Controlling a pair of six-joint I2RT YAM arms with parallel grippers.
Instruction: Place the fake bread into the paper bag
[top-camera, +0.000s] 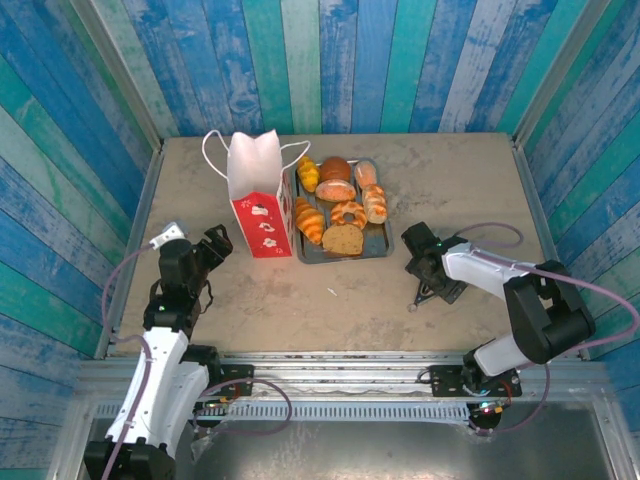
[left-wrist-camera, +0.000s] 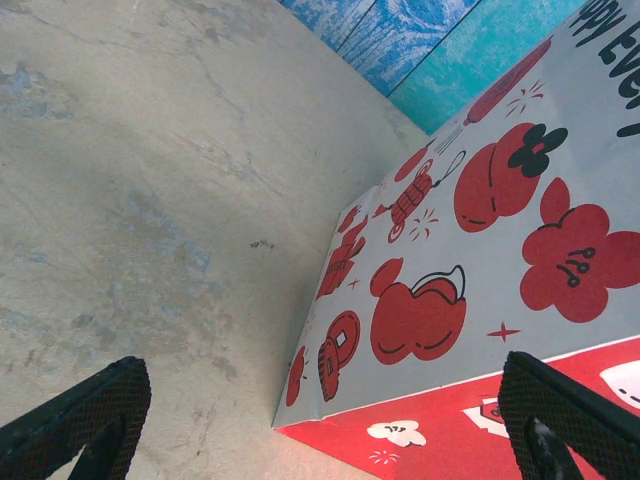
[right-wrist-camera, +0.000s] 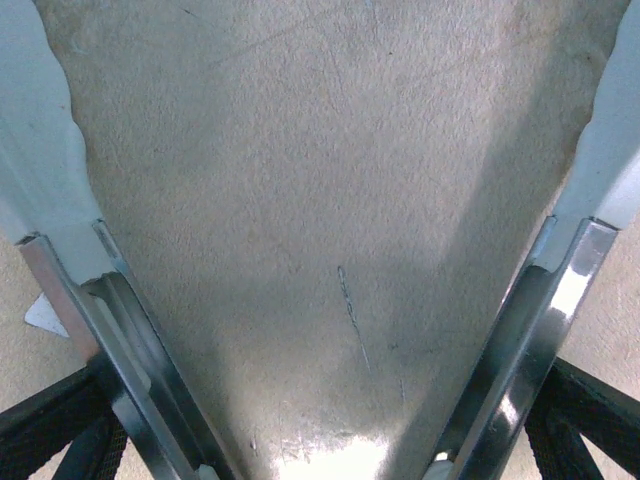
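Note:
The fake bread (top-camera: 338, 205) lies in several pieces on a grey metal tray (top-camera: 384, 251) at mid-table: croissants, a round bun, a ring bagel, long rolls and a brown loaf slice. The paper bag (top-camera: 255, 195) stands upright against the tray's left side, white above a red band, its mouth open. My left gripper (top-camera: 215, 243) is open just left of the bag's base. In the left wrist view the bag's lower corner (left-wrist-camera: 400, 330) sits ahead between the spread fingers (left-wrist-camera: 80, 420). My right gripper (top-camera: 424, 290) is open over bare table right of the tray, a pair of metal tongs (right-wrist-camera: 560, 300) spread wide between its fingers.
Blue and teal plank walls (top-camera: 330, 60) close in the table on three sides. The bag's cord handles (top-camera: 212, 150) loop out to the left and right. A small white scrap (top-camera: 333, 292) lies on the table in front of the tray.

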